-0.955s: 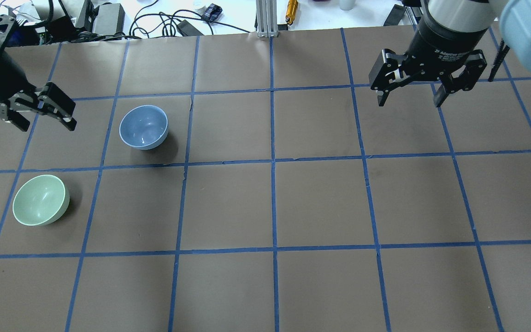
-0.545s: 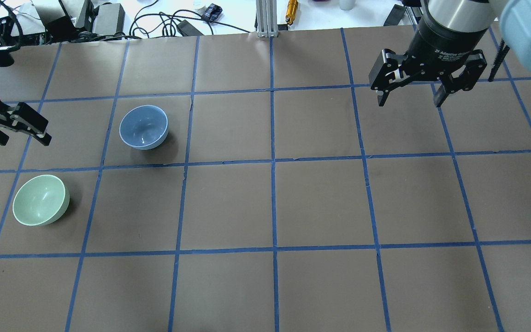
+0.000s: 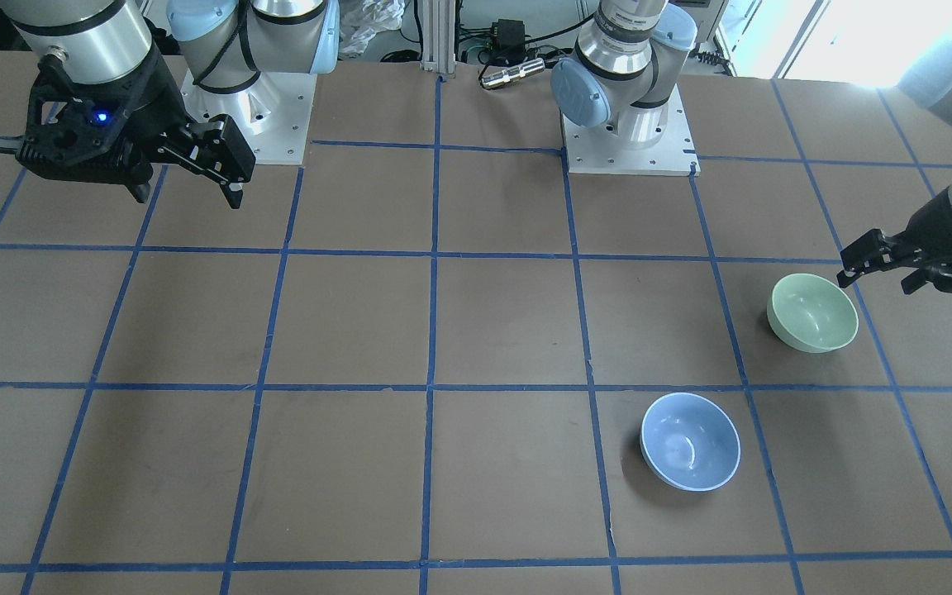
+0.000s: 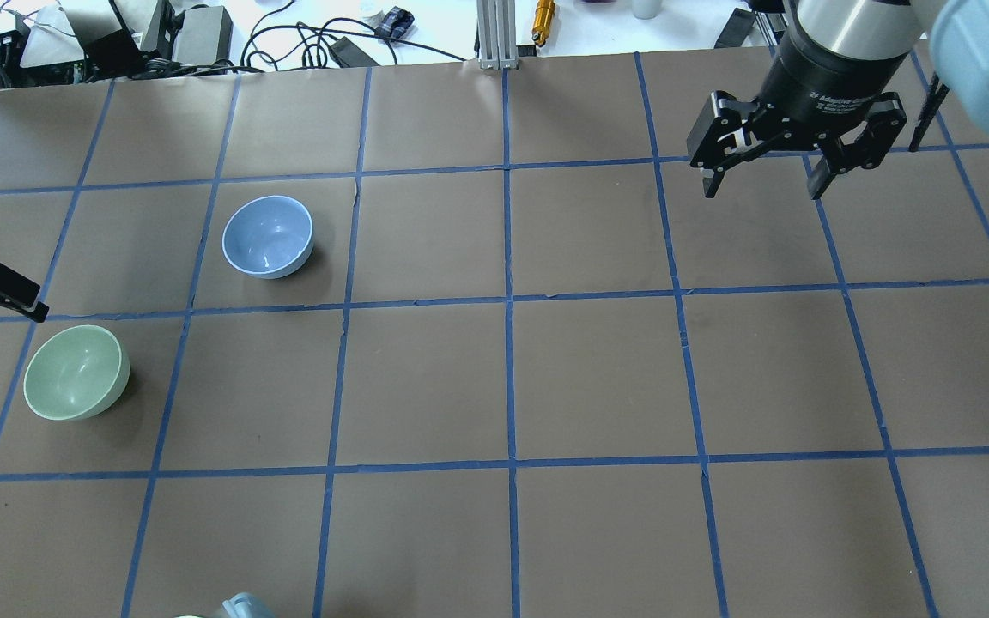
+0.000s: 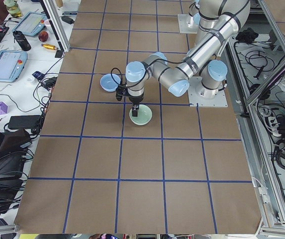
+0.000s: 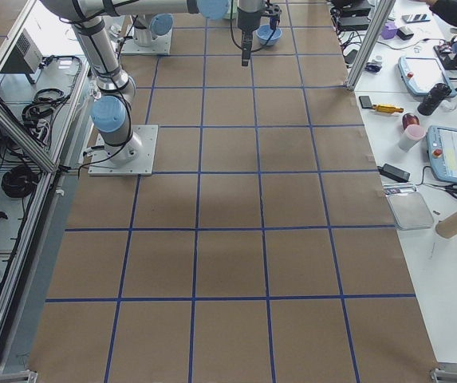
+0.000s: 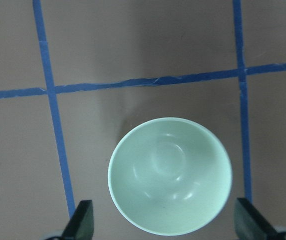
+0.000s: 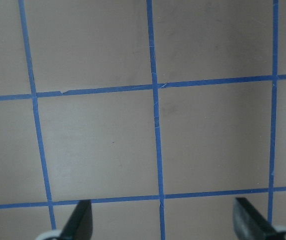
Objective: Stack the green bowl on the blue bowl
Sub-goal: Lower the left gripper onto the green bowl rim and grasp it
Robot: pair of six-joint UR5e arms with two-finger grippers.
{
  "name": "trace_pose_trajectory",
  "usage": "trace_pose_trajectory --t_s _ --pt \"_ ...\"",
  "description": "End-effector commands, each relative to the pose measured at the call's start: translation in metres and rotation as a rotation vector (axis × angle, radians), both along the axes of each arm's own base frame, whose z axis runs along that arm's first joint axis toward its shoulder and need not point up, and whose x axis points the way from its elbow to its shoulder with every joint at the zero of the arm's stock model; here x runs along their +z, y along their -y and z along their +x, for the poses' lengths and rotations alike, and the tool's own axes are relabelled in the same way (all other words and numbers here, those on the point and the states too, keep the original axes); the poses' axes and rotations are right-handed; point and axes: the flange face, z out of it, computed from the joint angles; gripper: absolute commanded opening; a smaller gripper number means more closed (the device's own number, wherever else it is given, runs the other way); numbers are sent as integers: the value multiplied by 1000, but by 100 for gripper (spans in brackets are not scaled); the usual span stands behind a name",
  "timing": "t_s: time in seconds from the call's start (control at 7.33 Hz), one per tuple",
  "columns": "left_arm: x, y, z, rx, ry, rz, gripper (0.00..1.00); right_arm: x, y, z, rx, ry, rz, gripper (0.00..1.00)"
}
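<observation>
Left fingers (image 7: 83,225) spread above green bowl (image 7: 170,175); best offset so one drops inside rim, pinch wall. Right fingers (image 4: 712,176) spread, idle.

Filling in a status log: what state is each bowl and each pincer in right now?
green bowl: upright, empty, on the table, ungrasped.
blue bowl: upright, empty, on the table, nothing stacked in it.
left pincer: open, above the green bowl.
right pincer: open, holding nothing.
</observation>
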Motion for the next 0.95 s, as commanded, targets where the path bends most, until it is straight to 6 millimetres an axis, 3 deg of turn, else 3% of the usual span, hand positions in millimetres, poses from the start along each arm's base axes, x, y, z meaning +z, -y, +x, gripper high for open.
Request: trace_pose_trajectory --t_s 0.0,0.27,0.55,0.82 --pt "-40 -6 25 5 -17 16 100 -1 0 0 -2 0 2 100" --pt "-68 -1 30 8 -33 31 100 0 0 0 -2 0 -1 100" --pt "-91 1 35 13 -25 26 89 0 0 0 -2 0 1 100" --pt "-100 -5 35 15 -48 41 50 0 0 0 -2 0 1 100"
